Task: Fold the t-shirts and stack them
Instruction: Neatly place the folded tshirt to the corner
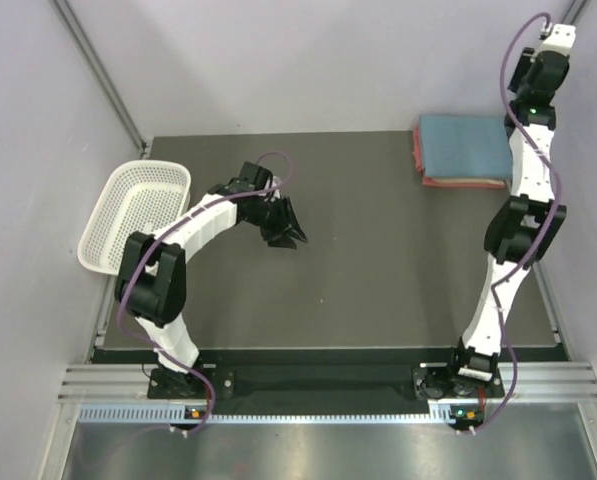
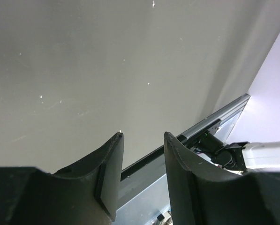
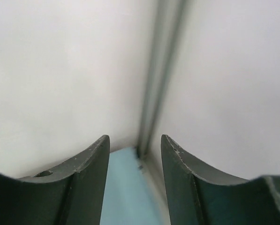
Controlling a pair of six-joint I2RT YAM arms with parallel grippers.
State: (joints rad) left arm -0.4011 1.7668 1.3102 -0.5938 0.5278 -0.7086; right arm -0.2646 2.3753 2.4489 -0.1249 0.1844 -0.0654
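No text, label, brand or number can be read in any view

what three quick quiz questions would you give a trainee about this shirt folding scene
1. True or false: the left claw and the right claw both stand open and hold nothing.
2. Which colour tops the t-shirt stack? A blue, B white, C green.
3. Fill in: the white basket sits at the ___ edge of the table.

Key: 1 true; 2 A; 3 left.
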